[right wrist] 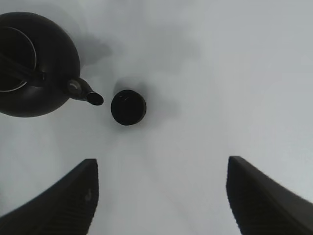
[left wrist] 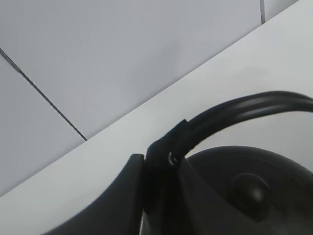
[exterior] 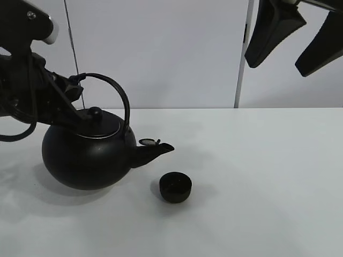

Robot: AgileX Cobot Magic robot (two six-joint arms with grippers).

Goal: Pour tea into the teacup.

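Left pincer (exterior: 71,88) clamped on arched handle (exterior: 115,88) of round matte black kettle (exterior: 86,155), frame left. Spout (exterior: 155,152) points right toward small matte black teacup (exterior: 175,187), just beside it, lower centre, on the tabletop (exterior: 268,187). Right pincer (exterior: 297,37) half-wide, empty, upper right.

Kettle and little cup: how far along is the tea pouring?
Done: the left claw is shut on the handle of the kettle. In hand: the spout points toward the teacup but stops short of it. Left: tipping the kettle; no tea stream shows yet.
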